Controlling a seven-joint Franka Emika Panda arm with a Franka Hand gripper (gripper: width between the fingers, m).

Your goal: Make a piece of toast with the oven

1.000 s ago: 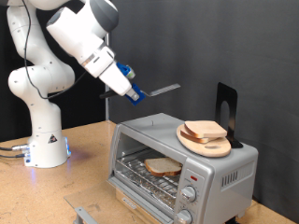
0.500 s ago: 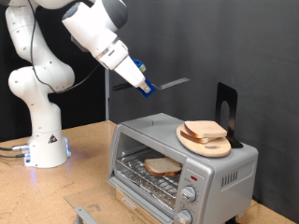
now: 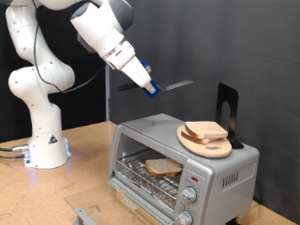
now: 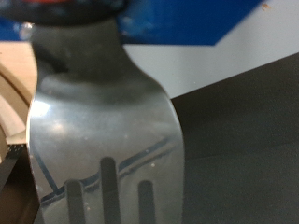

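Observation:
A piece of toast (image 3: 164, 167) lies flat on the wire rack inside the silver oven (image 3: 220, 171), seen through its front opening. My gripper (image 3: 141, 77) hangs in the air above the oven's left part in the exterior view, shut on the black handle of a metal spatula (image 3: 178, 85). The blade points toward the exterior view's right, well clear of the oven top. In the wrist view the slotted spatula blade (image 4: 103, 131) fills most of the picture, and the blue gripper finger shows across the top.
A round wooden plate (image 3: 223, 149) with two more bread slices (image 3: 204, 131) rests on the oven's top. A black stand (image 3: 226, 105) rises behind it. Two knobs (image 3: 189, 195) sit on the oven's front. The arm's white base (image 3: 45, 145) stands at the exterior view's left.
The arm has swung the spatula toward the exterior view's right. The toast and plate have not moved.

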